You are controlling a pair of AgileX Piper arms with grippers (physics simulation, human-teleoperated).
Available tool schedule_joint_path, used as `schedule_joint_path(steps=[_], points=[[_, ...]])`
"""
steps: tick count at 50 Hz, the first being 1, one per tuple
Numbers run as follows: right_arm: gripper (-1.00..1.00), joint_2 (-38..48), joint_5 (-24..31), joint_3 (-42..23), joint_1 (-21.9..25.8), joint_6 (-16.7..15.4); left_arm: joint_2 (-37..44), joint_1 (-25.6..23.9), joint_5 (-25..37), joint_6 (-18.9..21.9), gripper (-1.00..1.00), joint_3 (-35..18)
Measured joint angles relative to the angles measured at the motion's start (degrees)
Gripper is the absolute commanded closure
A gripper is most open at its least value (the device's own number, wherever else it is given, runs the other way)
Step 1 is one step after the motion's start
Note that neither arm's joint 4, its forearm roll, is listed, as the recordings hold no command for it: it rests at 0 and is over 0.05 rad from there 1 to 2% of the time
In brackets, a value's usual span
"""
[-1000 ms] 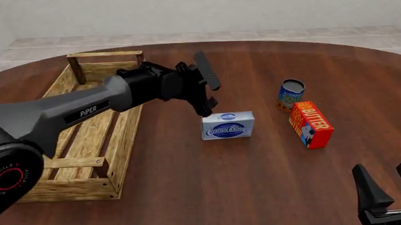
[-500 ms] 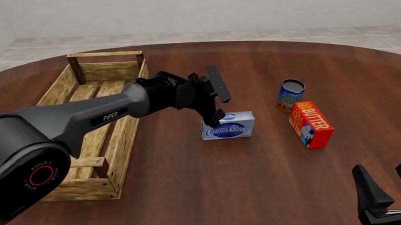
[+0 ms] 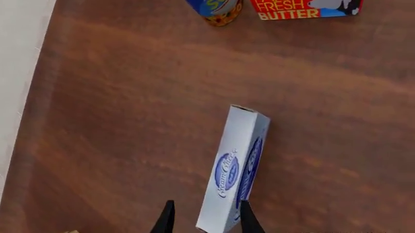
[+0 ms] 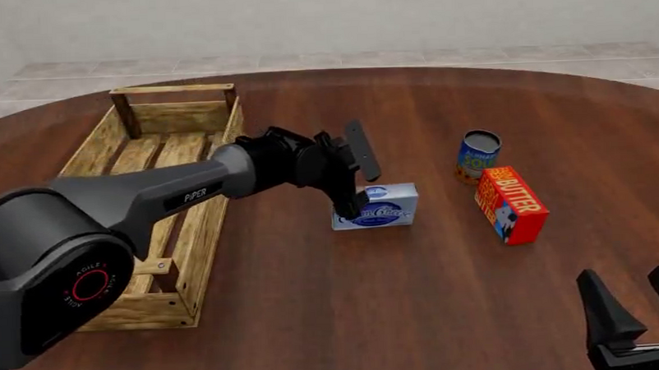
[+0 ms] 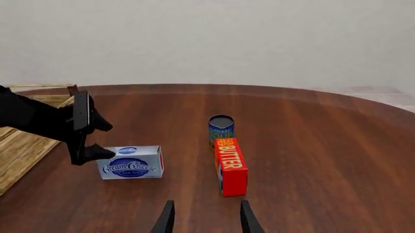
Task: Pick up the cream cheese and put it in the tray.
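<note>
Now we see the left gripper (image 4: 357, 174) spread wide at the left end of the cream cheese (image 4: 375, 206), its two fingers straddling that end of the box (in the left wrist view the box's near end sits between the dark fingertips (image 3: 246, 219), though we cannot tell whether either one is touching it). The cream cheese stands on its long edge on the brown table (image 4: 421, 289), logo face toward the camera, well apart from the tray (image 4: 205, 226), which lies on the table's left side. To the right of the box stands a small blue can (image 4: 478, 156), and just beside it the red-orange butter box (image 4: 510, 204), upright on its edge. The right gripper (image 4: 632, 310) hangs low at the near right of the table, fingers parted and holding nothing, well clear of all three items.
</note>
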Motion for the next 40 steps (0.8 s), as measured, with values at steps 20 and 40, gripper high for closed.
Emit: schedule_joint_path(steps=[20,40], points=[[-1.00,0.34,0.00,-0.01,0.21,-0.02,0.53,-0.36,1.13,-0.34,-1.00,-0.22],[-1.00,0.96,-0.32,-0.01,0.35,0.17,2.13,-0.19,0.53,-0.82,-1.00,0.43]])
